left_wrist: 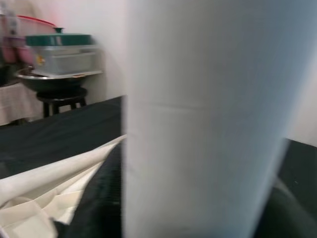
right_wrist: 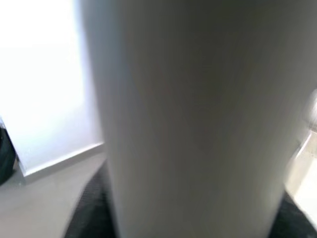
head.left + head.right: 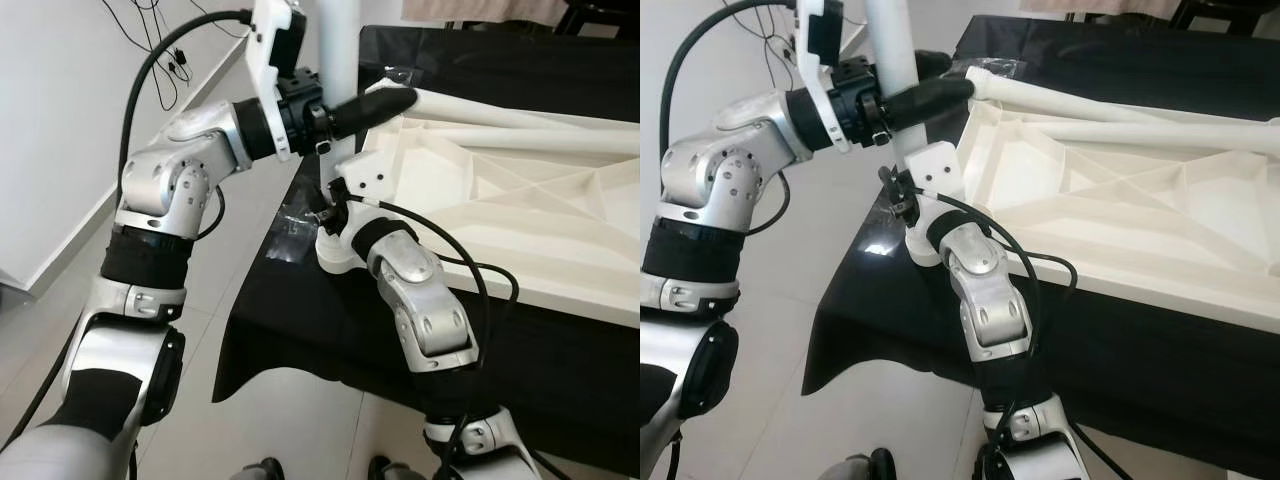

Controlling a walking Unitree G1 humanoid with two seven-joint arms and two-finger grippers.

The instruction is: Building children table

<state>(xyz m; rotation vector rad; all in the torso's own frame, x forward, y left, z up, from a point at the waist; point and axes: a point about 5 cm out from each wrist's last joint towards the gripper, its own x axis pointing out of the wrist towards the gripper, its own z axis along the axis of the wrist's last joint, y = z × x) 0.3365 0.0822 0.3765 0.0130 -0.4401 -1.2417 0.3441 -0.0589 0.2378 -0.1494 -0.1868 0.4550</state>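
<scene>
Reaching in from nine o'clock, the left gripper (image 3: pixel 385 103) had its black fingers (image 3: pixel 935 95) clamped around a white table leg (image 3: pixel 338 45) that stood upright at the near-left corner of the overturned white tabletop (image 3: pixel 510 200). In the left wrist view the same leg (image 1: pixel 208 119) rose as a broad pale column right between the dark fingers (image 1: pixel 101 198), touching both. At ten o'clock in that view, well behind the leg, a dark stool (image 1: pixel 59 96) carried a grey container with a green lid (image 1: pixel 62 52).

Just below the left gripper, toward six o'clock, the right gripper (image 3: pixel 335 195) came up from underneath and was closed on the lower part of the same leg; the right wrist view showed the leg (image 2: pixel 193 119) pressed between its fingers (image 2: pixel 91 208).

Toward three o'clock, the tabletop lay underside up on a bench covered with black cloth (image 3: pixel 330 320), its ribbed moulding facing upward. Two more white legs (image 3: pixel 520 112) lay slanted across the tabletop's far edge at about one o'clock. A small clear plastic bag (image 3: pixel 290 225) lay on the cloth near the bench's left edge, and pale floor tiles (image 3: pixel 250 420) spread below.
</scene>
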